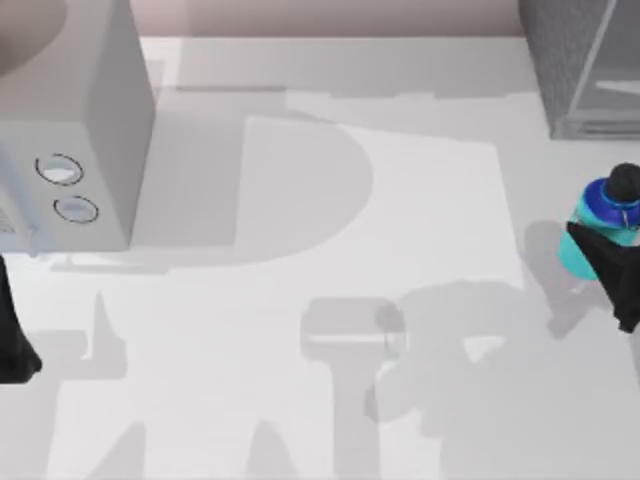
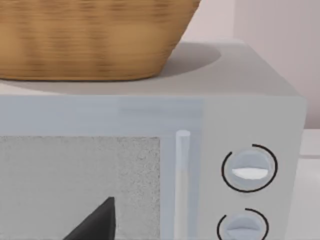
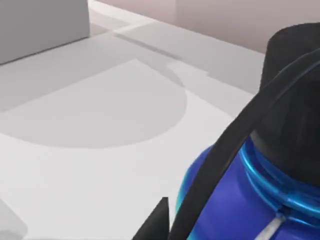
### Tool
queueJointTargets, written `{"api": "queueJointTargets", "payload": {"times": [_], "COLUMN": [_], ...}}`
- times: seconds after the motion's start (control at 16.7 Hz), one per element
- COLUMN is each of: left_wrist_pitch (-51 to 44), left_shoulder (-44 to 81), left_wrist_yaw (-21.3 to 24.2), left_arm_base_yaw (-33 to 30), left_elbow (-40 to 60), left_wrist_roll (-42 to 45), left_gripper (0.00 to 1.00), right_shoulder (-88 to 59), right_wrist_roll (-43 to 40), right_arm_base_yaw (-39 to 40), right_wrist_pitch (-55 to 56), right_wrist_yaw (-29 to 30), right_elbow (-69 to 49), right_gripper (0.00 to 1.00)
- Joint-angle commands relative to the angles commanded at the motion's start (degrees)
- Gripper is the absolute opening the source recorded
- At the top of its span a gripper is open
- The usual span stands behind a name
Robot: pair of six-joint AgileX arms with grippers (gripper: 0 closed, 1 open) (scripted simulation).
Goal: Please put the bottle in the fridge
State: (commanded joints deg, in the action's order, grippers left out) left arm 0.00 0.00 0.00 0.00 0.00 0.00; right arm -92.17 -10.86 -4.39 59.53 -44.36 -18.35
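The bottle (image 1: pixel 603 222) is turquoise with a dark blue shoulder and a black cap, and it stands on the table by the right edge. My right gripper (image 1: pixel 592 252) is right at its near side, overlapping the body from the front. In the right wrist view the bottle (image 3: pixel 235 200) looms very close, its black cap (image 3: pixel 295 100) and thin loop strap (image 3: pixel 235 140) plain to see. The fridge (image 1: pixel 585 65), dark grey and speckled with a pale front panel, stands at the far right corner, behind the bottle. My left gripper (image 1: pixel 12 345) is parked at the left edge.
A smooth light grey box with two round dials (image 1: pixel 80 110) stands at the far left. In the left wrist view this box (image 2: pixel 150 115) carries a woven basket (image 2: pixel 90 40) on top. Open white tabletop (image 1: pixel 330 300) lies between the two arms.
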Motion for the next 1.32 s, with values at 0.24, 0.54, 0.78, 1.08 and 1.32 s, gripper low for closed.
{"api": "queueJointTargets", "payload": {"times": [0.24, 0.54, 0.78, 1.08, 1.32], "left_wrist_pitch": [0.00, 0.00, 0.00, 0.00, 0.00], "left_shoulder": [0.00, 0.00, 0.00, 0.00, 0.00], "left_wrist_yaw": [0.00, 0.00, 0.00, 0.00, 0.00], "left_arm_base_yaw": [0.00, 0.00, 0.00, 0.00, 0.00], "left_elbow": [0.00, 0.00, 0.00, 0.00, 0.00], "left_wrist_roll": [0.00, 0.00, 0.00, 0.00, 0.00], "left_gripper": [1.00, 1.00, 1.00, 1.00, 1.00], "right_shoulder": [16.28, 42.74, 64.27, 84.90, 91.93], "right_wrist_roll": [1.92, 5.13, 7.67, 10.02, 10.84], "right_arm_base_yaw": [0.89, 1.57, 2.23, 3.53, 4.35], "right_wrist_pitch": [-9.85, -26.50, -40.40, -54.19, -59.33], "right_wrist_yaw": [7.13, 19.92, 30.60, 40.71, 44.24], "right_elbow": [3.05, 8.31, 12.64, 16.81, 18.30], "right_gripper": [0.01, 0.01, 0.01, 0.01, 0.01]}}
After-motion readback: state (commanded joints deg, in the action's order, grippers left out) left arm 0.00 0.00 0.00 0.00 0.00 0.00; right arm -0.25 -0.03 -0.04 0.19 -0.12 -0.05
